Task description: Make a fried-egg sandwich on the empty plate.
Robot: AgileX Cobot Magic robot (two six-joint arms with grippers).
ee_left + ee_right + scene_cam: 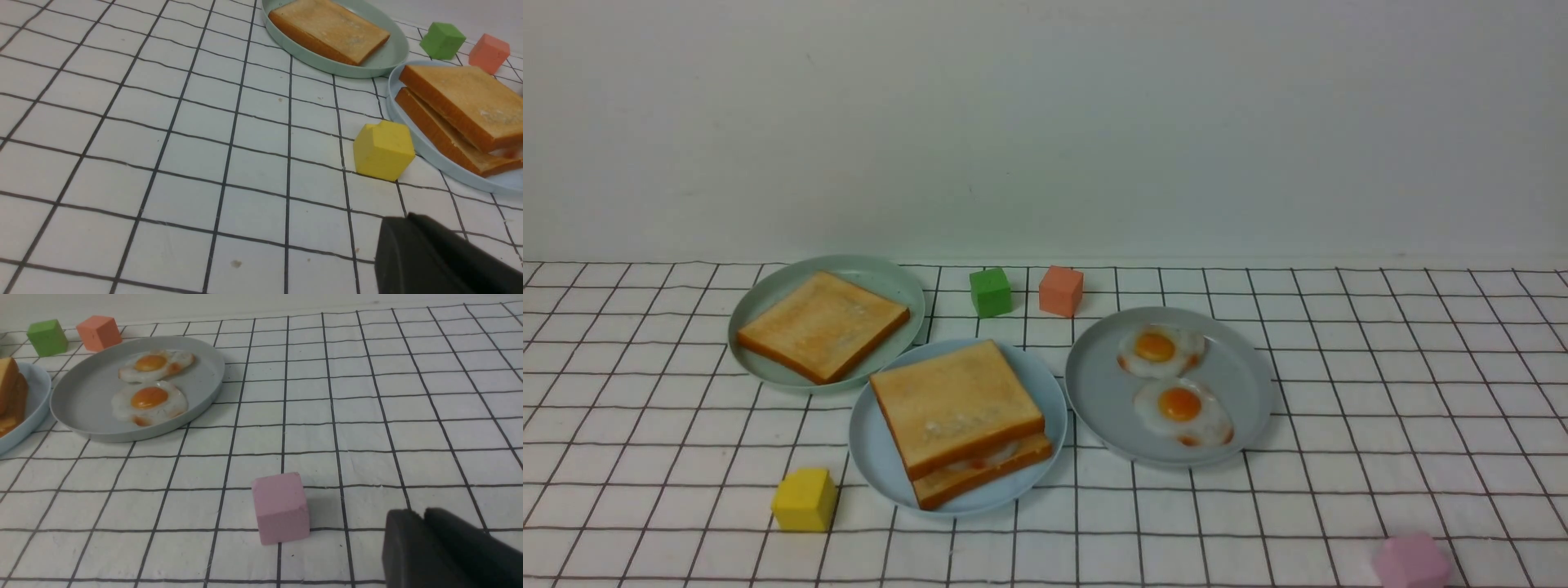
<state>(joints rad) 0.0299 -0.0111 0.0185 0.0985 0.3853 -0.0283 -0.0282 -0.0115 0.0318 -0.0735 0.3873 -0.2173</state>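
The fried-egg sandwich (960, 422) sits assembled on the empty plate (880, 457), nearer the closed, empty left gripper (412, 228); the right gripper (423, 522) looks closed.

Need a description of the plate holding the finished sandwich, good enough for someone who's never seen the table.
On the white grid tablecloth three plates sit in a row; take the middle, nearest one. This light blue plate carries two stacked toast slices with egg showing between, unlike the green plate with one slice and the grey plate of eggs.
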